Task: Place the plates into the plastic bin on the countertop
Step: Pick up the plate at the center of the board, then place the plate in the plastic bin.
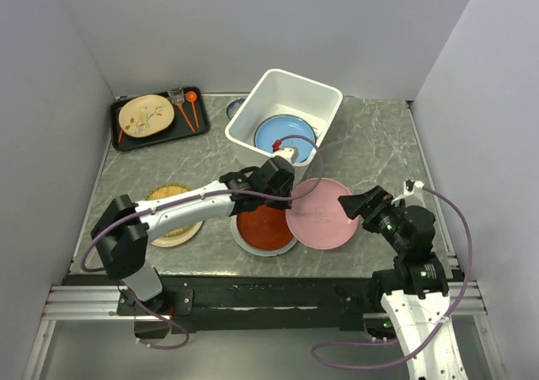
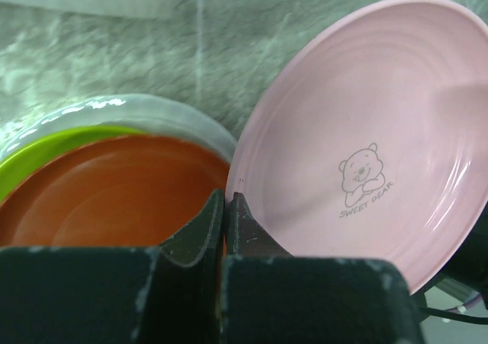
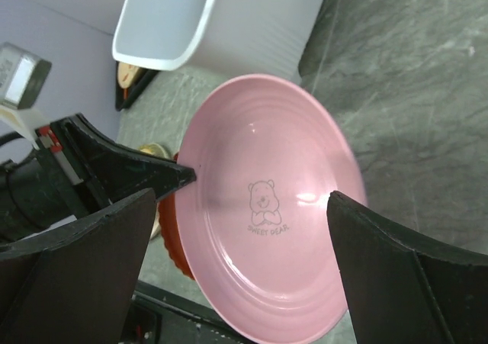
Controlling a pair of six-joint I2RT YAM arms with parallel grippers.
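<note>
Nearest us, the right gripper [image 3: 242, 197] stands spread as wide as it goes and has hold of nothing. It sits at the right edge of the pink plate [image 1: 324, 214], and in its own wrist view one finger shows on either side of that plate.

The pink plate is held tilted above the countertop [image 1: 370, 144], right of centre and near the front edge, with a small bear printed in its well.

The left gripper [image 2: 226, 207] reaches across from the left and meets this plate's left rim. Its jaws are pressed together. The tips sit right where the rim passes, and the rim is pinched between them.

Just left of the pink plate, touching or slightly under its rim, sits the red plate [image 1: 264, 227]. It tops a small stack, with a lime green plate [image 2: 46, 149] and a pale one beneath it.

Further left, partly under the left arm, lies the woven yellow plate [image 1: 173, 196].

Beyond the pink plate stands the white plastic bin [image 1: 244, 144], well apart from the right gripper, with a light blue plate [image 1: 282, 131] flat on its floor.

In the far left corner a black tray [image 1: 126, 140] carries a cream leaf-patterned plate [image 1: 145, 115].
</note>
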